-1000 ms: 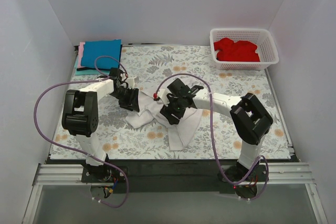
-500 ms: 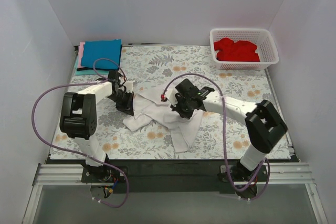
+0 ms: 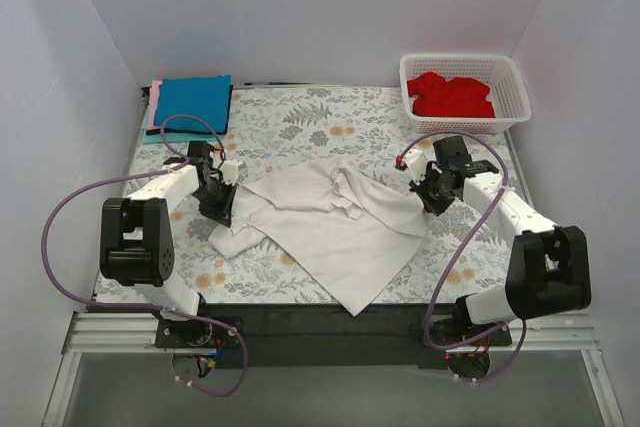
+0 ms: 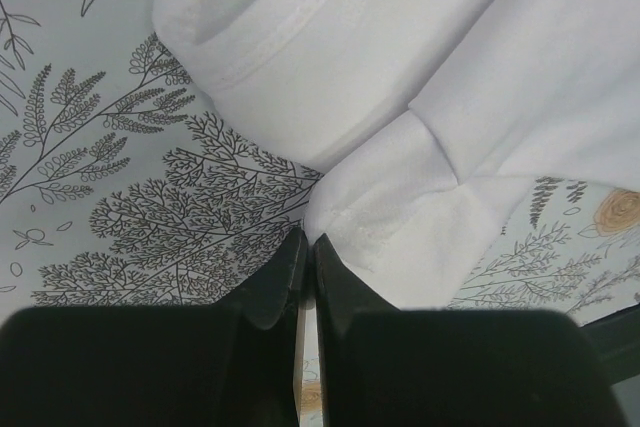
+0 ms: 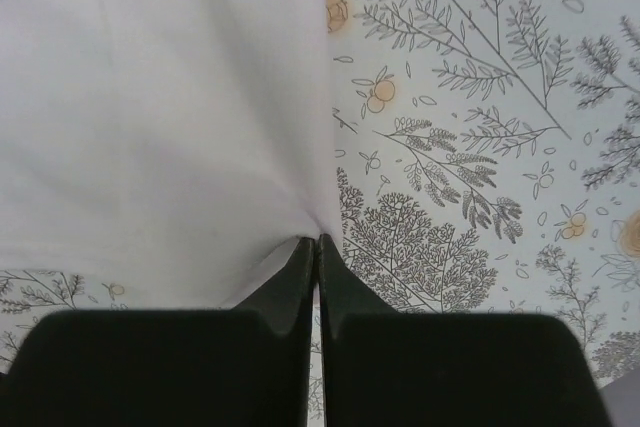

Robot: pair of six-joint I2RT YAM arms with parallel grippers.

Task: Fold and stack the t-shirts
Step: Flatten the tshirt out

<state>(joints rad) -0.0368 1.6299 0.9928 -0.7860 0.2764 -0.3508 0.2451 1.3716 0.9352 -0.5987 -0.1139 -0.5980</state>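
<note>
- The white t-shirt [image 3: 335, 222] lay spread across the middle of the floral table cloth [image 3: 300, 117]. One corner reached the cloth's near edge, and some folds were bunched along the shirt's far side.
- The left gripper [image 4: 309, 242], over the left part of the table cloth, had its fingers pressed together on the hem of a sleeve at the shirt's left end.
- The right gripper [image 5: 317, 242], over the right part of the table cloth, was likewise closed. It pinched the shirt's right edge, and the fabric was drawn into creases at the fingertips.
- At the far left corner of the table cloth, a folded blue t-shirt [image 3: 195, 102] lay on top of a pink t-shirt [image 3: 154, 107], of which only a strip showed.
- At the far right corner of the table cloth stood a white lattice basket [image 3: 460, 127] with a crumpled red t-shirt [image 3: 450, 95] inside.
</note>
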